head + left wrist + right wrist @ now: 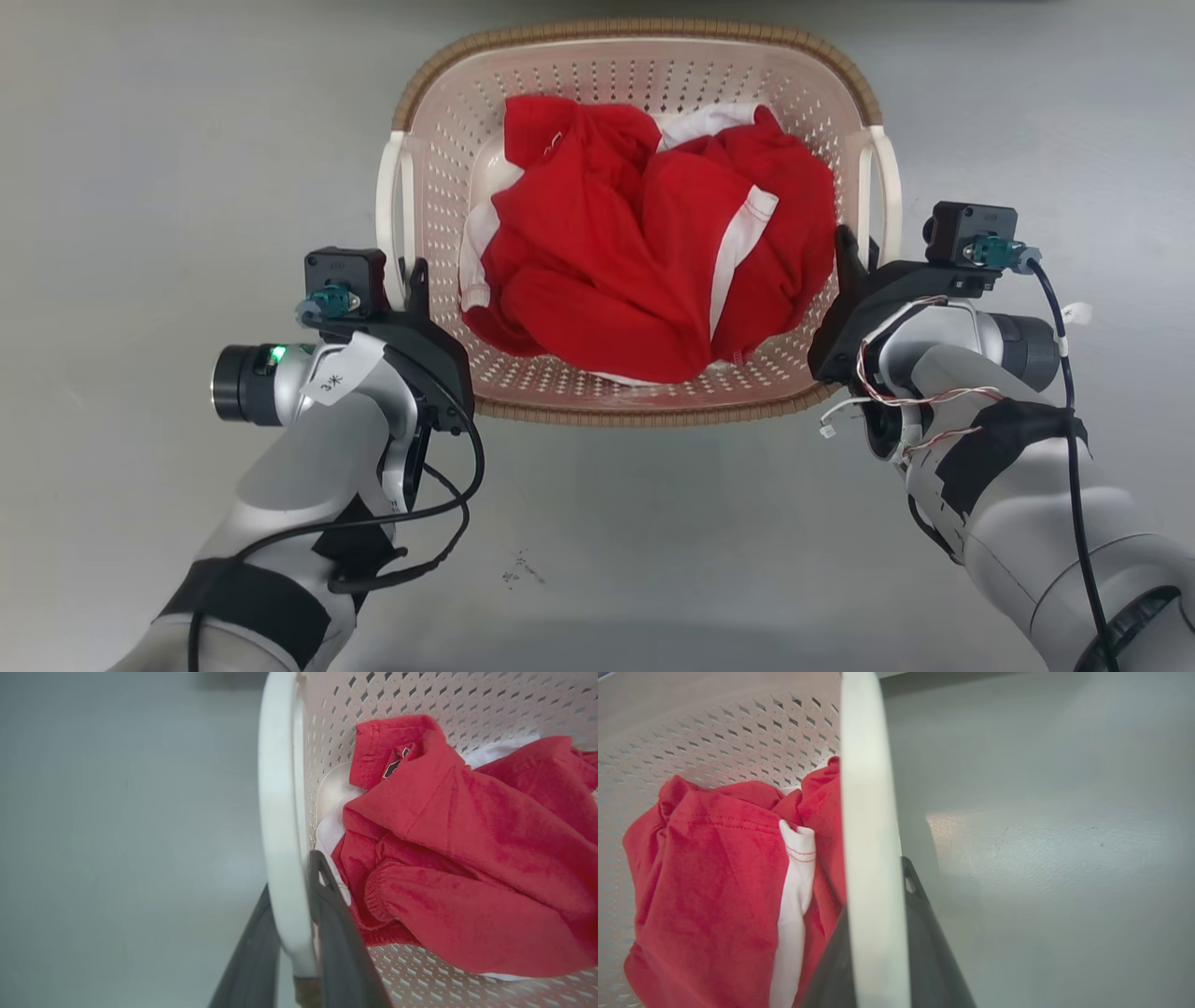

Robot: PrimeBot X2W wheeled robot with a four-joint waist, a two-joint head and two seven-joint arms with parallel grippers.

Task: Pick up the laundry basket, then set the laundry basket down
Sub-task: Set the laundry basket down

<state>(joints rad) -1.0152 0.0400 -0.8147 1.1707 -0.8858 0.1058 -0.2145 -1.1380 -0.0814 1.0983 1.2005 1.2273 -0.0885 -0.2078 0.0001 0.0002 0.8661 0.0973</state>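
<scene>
The laundry basket (635, 33), cream with perforated walls and a brown woven-look rim, sits straight ahead on the grey floor, holding red and white clothes (644, 252). My left gripper (409, 285) is at its white left handle (392, 205). In the left wrist view that handle (278, 812) runs between the two dark fingers of the left gripper (289, 924), which are shut on it. My right gripper (854, 257) is at the right handle (882, 187). Seen from the right wrist, this handle (868, 788) is clamped in the right gripper (878, 938). Whether the basket rests on the floor or hangs above it, I cannot tell.
Smooth grey floor (140, 140) surrounds the basket on all sides. A few small dark specks (518, 569) lie on the floor near me, between my two forearms.
</scene>
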